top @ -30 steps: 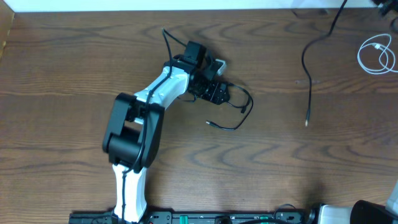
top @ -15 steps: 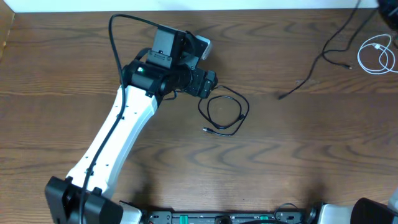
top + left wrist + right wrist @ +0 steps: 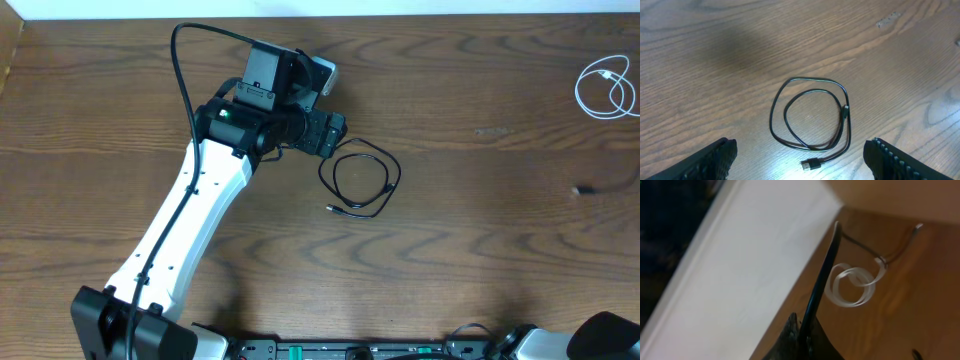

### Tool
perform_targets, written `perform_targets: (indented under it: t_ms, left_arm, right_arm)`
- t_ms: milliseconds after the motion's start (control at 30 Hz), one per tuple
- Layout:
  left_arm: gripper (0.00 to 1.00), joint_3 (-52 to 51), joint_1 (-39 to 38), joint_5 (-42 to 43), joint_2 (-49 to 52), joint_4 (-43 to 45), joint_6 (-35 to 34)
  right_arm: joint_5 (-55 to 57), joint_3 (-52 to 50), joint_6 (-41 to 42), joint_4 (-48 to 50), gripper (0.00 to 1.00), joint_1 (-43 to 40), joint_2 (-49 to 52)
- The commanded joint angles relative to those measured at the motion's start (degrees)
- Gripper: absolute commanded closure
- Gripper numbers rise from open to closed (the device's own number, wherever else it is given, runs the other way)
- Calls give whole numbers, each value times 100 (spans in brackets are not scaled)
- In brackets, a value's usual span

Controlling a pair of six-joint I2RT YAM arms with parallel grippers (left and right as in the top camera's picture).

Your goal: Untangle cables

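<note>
Left gripper [image 3: 800, 150] fingers are spread wide, and nothing is held between them. It is hung just over the black cable [image 3: 810, 78], which is laid in a loose double ring on the bench [image 3: 450, 260], near the middle, with one end poking out at the near side. No knot can be seen in that ring, and it is not touched by any other cable.

Far off at the back right corner, the white cable [image 3: 580, 90] is laid in its own small loop, well apart from the black ring. The right gripper [image 3: 802, 337] is shut tight, and a second black cable [image 3: 821, 280] seems to be pinched in it. This thin cord is seen going up from the fingers, with the white loop close behind it in that blurry view. Whether the two are touching cannot be told.

The step in hand is judged to be the pulling apart of the two cables on the right, with the left ring done. Next, the pinched cable should be drawn slowly away from the white loop and laid flat in a free spot. The left gripper should be lifted straight up so the ring is not dragged.
</note>
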Motion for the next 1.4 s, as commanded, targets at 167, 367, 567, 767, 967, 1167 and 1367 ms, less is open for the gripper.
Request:
perform_targets:
  t_ms: [167, 367, 567, 767, 967, 1167, 1367]
  left_arm:
    - [14, 42, -85, -15, -68, -4, -50]
    - [13, 42, -190, -17, -68, 2, -48]
    - [14, 42, -201, -17, -68, 20, -48]
    - [11, 42, -203, -15, -68, 87, -50]
    - [1, 42, -203, -15, -66, 87, -52]
    - [1, 39, -203, -13, -52, -9, -52]
    - [0, 28, -203, -13, 116, -361, -120]
  right_arm:
    - [1578, 63, -199, 671, 99, -44, 828]
    - [1543, 63, -531, 1394, 99, -39, 1888]
    - [927, 63, -787, 2238, 97, -7, 2675]
    - [813, 63, -782, 2251, 1, 4, 2817]
    - [463, 63, -780, 1703, 1, 72, 2599]
    - [-1180, 63, -872, 1040, 1, 369, 2358]
    - [-2494, 63, -1808, -17, 1, 890, 2356]
